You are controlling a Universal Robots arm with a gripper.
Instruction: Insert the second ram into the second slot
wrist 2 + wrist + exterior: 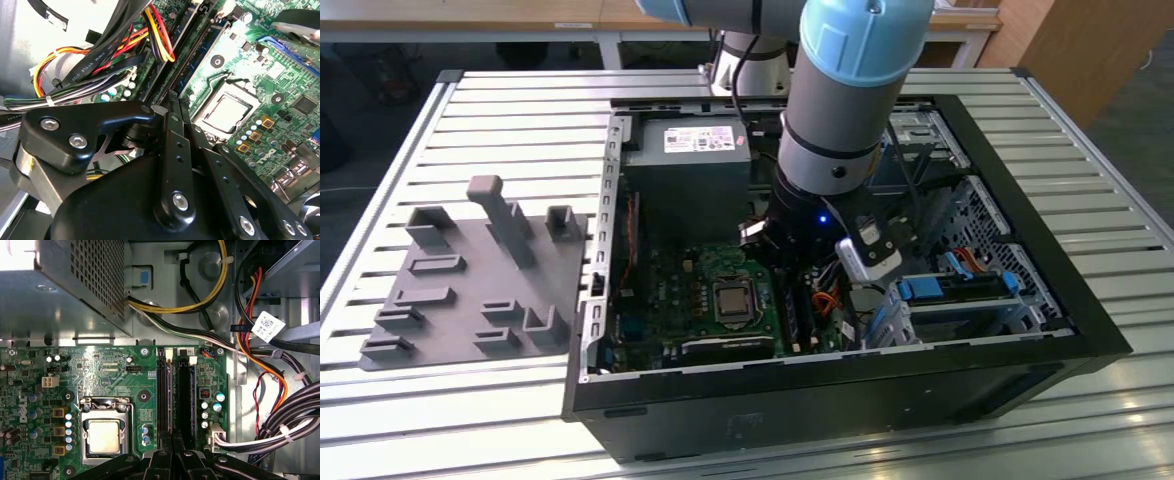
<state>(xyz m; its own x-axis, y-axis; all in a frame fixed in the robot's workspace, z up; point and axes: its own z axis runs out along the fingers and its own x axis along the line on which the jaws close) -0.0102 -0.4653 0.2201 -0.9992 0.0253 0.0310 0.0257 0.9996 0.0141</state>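
Hovering low over motherboard [120, 370] RAM slots [172, 395], gripper [172, 452] fingers pressed together, apparently on second ram [197, 55] edge. Stick in second slot beside CPU socket [103, 435], looks nearly seated; latch state unclear. First slot appears populated.

The claw [175, 107] hides the near ends of the memory slots [176, 390] in both wrist views.
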